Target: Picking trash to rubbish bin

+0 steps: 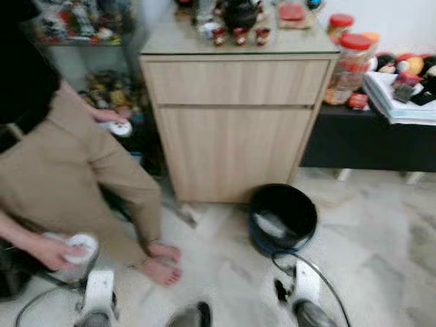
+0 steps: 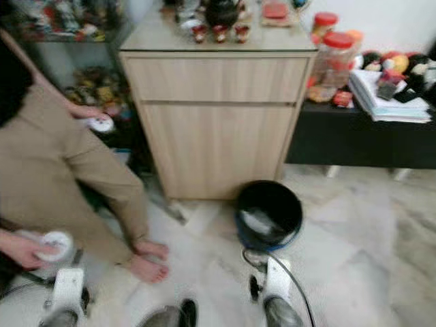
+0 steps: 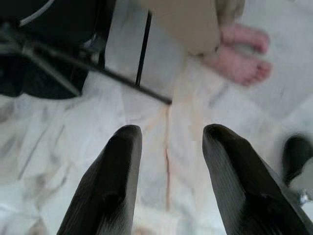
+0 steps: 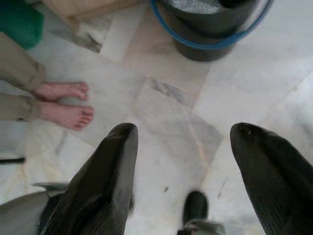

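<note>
Two grippers, left (image 3: 168, 147) and right (image 4: 183, 147), hang spread over the floor (image 4: 166, 122). The bin (image 1: 283, 218) holds something pale, blurred. A person (image 1: 61, 170) is cut off at the frame edge.

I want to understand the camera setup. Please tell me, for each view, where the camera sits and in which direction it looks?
Left eye view: on the head, looking forward and down at the wooden cabinet, black bin and a standing person; both silver arms show at the bottom.
Right eye view: the same scene, slightly shifted.
Left wrist view: along the open left gripper at the marble floor.
Right wrist view: along the open right gripper toward the bin.
Both wrist views share the person's bare feet.
</note>
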Available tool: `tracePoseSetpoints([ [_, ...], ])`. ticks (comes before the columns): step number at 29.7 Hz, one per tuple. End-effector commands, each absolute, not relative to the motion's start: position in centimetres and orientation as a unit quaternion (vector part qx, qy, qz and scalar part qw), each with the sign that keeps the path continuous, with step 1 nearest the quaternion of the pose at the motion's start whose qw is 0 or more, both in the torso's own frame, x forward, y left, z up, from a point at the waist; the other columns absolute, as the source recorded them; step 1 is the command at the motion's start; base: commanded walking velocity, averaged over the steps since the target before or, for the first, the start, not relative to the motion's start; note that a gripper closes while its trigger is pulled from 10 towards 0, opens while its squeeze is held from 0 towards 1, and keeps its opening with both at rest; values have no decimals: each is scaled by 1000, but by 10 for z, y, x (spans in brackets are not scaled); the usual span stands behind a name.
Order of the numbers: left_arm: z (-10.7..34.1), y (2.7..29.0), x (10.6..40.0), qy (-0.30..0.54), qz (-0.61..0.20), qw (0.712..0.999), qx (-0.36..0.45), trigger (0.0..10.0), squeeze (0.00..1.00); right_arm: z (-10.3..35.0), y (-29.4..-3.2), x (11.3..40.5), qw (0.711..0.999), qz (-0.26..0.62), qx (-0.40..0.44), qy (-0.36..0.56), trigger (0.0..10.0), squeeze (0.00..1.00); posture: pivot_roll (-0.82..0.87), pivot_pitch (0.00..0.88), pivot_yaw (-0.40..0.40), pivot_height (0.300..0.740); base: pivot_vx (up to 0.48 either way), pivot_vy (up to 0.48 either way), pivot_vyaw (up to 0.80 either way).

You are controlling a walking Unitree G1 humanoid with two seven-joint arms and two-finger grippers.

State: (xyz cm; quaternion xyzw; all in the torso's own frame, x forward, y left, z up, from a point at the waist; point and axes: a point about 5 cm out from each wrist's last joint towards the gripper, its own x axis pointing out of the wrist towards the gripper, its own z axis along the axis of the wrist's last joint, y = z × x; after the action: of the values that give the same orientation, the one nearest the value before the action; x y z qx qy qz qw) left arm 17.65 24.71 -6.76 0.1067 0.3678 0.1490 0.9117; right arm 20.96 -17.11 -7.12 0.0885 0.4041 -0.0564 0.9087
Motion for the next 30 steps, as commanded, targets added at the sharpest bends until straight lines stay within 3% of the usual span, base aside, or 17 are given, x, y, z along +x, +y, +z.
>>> tracePoseSetpoints([
  [1,-64,248,182,360,150,914,112,10000,0,-71,-169,210,909,-54,89,405,10000,0,142,143,-6,740,0,0,0],
  [30,-67,245,178,368,141,913,102,10000,0,-75,-167,203,905,-52,96,411,10000,0,138,182,-2,740,0,0,0],
])
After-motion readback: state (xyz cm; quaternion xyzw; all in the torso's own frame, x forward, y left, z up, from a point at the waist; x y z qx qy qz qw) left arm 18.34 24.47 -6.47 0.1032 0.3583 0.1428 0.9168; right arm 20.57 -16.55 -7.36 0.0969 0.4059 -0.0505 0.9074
